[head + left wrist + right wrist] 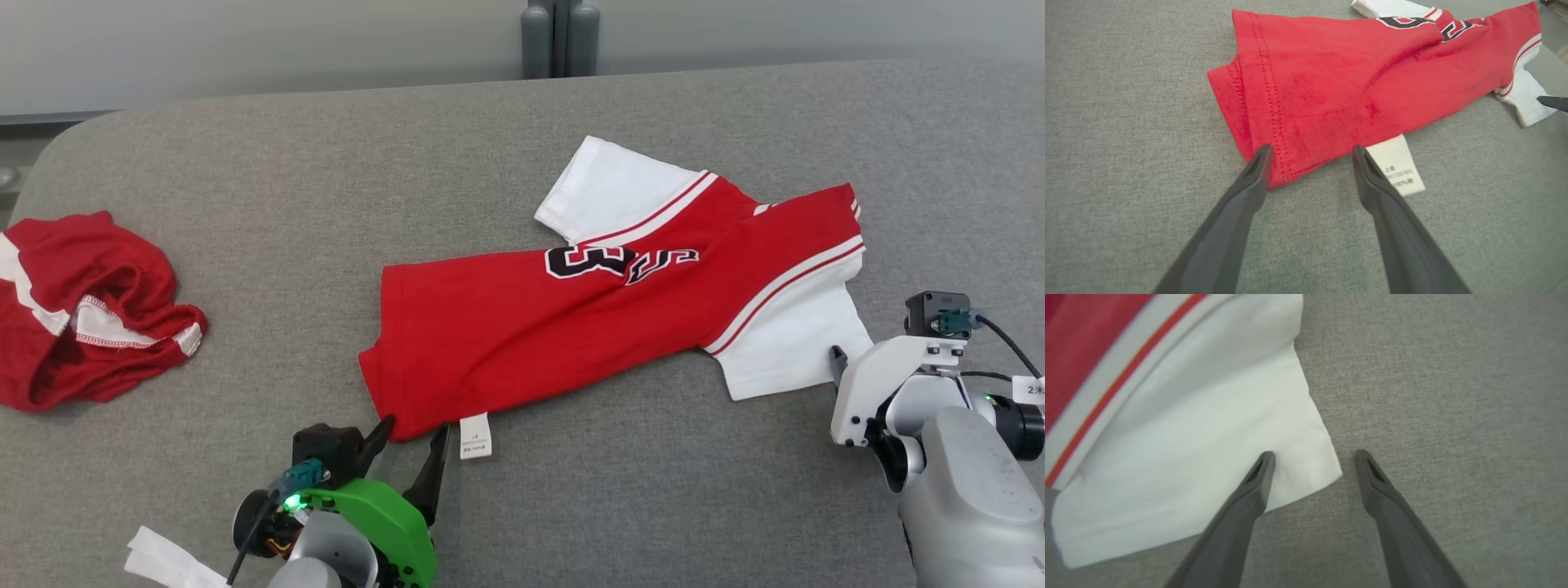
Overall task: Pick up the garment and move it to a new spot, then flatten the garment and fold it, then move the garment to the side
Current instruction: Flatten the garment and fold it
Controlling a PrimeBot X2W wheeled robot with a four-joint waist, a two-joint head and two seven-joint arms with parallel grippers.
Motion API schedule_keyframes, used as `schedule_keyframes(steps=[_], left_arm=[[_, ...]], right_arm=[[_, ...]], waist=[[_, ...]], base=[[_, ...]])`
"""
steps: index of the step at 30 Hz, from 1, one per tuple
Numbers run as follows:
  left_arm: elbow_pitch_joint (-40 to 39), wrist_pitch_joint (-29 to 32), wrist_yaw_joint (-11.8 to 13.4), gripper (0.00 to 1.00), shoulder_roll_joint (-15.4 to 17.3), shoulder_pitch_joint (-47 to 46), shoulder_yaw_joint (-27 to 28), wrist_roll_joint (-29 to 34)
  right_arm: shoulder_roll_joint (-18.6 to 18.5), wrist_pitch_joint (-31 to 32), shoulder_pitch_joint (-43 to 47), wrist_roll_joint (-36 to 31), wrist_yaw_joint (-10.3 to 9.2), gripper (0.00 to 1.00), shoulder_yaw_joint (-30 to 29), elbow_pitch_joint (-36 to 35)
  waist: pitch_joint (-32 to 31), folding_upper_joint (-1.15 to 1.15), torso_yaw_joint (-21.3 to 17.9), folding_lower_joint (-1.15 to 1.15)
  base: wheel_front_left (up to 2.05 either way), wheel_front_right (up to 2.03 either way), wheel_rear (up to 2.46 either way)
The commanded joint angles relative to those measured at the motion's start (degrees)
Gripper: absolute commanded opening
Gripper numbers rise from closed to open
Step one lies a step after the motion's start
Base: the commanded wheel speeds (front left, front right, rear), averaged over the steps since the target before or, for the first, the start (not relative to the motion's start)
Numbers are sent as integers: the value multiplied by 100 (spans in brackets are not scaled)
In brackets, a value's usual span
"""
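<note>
**Left gripper [1311, 153] poised at the hem corner**

Left gripper's jaws stand wide apart, straddling the near-left hem corner of the red and white garment [571, 327], just left of its white care label [474, 435]. Right gripper [1314, 455] is equally spread over the near-right white sleeve corner. The garment lies creased across the middle of the grey table [245, 204]; a second red garment [90, 310] sits crumpled at the left. A good pinch would probably take every layer of each corner, with both arms lifting together.
</note>
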Motion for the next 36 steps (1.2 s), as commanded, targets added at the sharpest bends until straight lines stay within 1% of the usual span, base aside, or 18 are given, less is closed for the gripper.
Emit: schedule_keyframes(steps=[1,3,5,7,10,21,24,30,36], left_arm=[[-4,13,-17,100,56,-95,-24,-19],[-7,19,-12,100,71,-134,-53,-25],[12,48,106,100,68,-137,-16,-12],[19,75,171,100,69,-101,11,-43],[5,60,190,100,106,-38,23,-66],[68,195,85,100,136,-49,-110,-290],[41,157,80,100,153,-57,-159,-320],[-57,95,53,100,187,-88,-249,-334],[6,92,40,100,206,-240,-268,-396]], right_arm=[[-42,60,-76,53,-8,100,35,171],[-54,74,-106,75,-7,100,71,386],[-75,36,-121,74,-7,100,76,544],[-68,-56,-144,126,-6,100,97,647],[-63,-143,-177,168,-3,100,171,784],[-69,-370,-195,453,-3,100,533,1105],[-105,-433,-176,560,-3,100,623,1115],[-172,-350,-136,848,-3,100,897,1096],[-217,-416,-257,1101,-2,100,1148,1002]], waist=[[95,0,114,0],[105,0,155,0],[91,0,180,0],[69,0,186,0],[34,0,158,0],[10,0,29,0],[16,0,16,0],[99,0,-2,0],[202,0,-4,0]], base=[[0,0,0],[0,0,0],[0,0,0],[0,0,0],[0,0,0],[0,0,0],[0,0,0],[0,0,0],[0,0,0]])
